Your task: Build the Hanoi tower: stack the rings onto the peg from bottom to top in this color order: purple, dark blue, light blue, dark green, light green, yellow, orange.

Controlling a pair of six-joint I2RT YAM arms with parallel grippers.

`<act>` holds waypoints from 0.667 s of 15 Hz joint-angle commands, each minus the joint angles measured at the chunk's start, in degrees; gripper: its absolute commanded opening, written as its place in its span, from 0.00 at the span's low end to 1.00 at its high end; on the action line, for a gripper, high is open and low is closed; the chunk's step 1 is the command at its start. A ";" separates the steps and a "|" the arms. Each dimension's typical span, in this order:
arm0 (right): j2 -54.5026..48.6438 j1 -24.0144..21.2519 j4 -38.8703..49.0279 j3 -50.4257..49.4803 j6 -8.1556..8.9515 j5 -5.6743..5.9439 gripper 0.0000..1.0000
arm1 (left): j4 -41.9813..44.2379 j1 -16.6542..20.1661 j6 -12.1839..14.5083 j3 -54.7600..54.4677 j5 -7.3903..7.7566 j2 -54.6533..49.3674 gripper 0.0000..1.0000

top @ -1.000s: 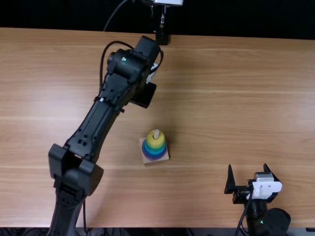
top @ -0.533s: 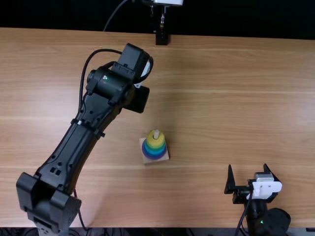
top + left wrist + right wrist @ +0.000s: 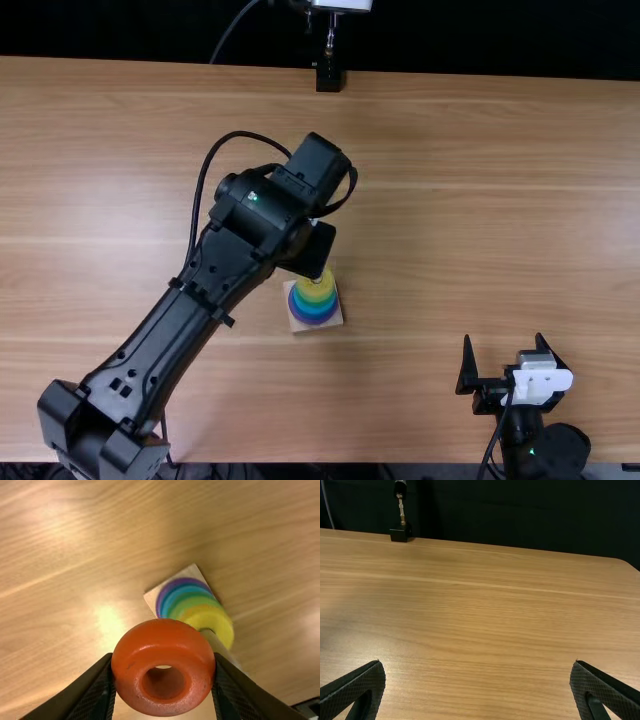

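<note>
In the top view my left gripper (image 3: pixel 310 250) is over the table just behind the ring tower, its fingertips hidden under the arm. The left wrist view has my left gripper (image 3: pixel 163 672) shut on the orange ring (image 3: pixel 162 640), held above the table. The peg (image 3: pixel 217 642) rises from a square wooden base (image 3: pixel 334 322). Around it sit the purple ring (image 3: pixel 162 596), blue rings (image 3: pixel 322 308), green rings and, on top, the yellow ring (image 3: pixel 220 622). My right gripper (image 3: pixel 508 370) stands open at the near right, also in the right wrist view (image 3: pixel 477 677), with nothing between its fingers.
The wooden table (image 3: pixel 480 200) extends around the tower. At its far edge stands a black mount (image 3: pixel 329 76) with a thin metal rod. The left arm spans the table's left half up to the tower.
Over the last second my left gripper has come nearer the tower, toward the table's near edge. The ring tower and right arm have stayed still.
</note>
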 commanded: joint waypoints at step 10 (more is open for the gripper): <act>-0.71 -0.63 -3.02 -3.92 -0.27 0.16 1.00 | -1.53 -4.59 -3.78 1.38 0.32 -2.38 0.00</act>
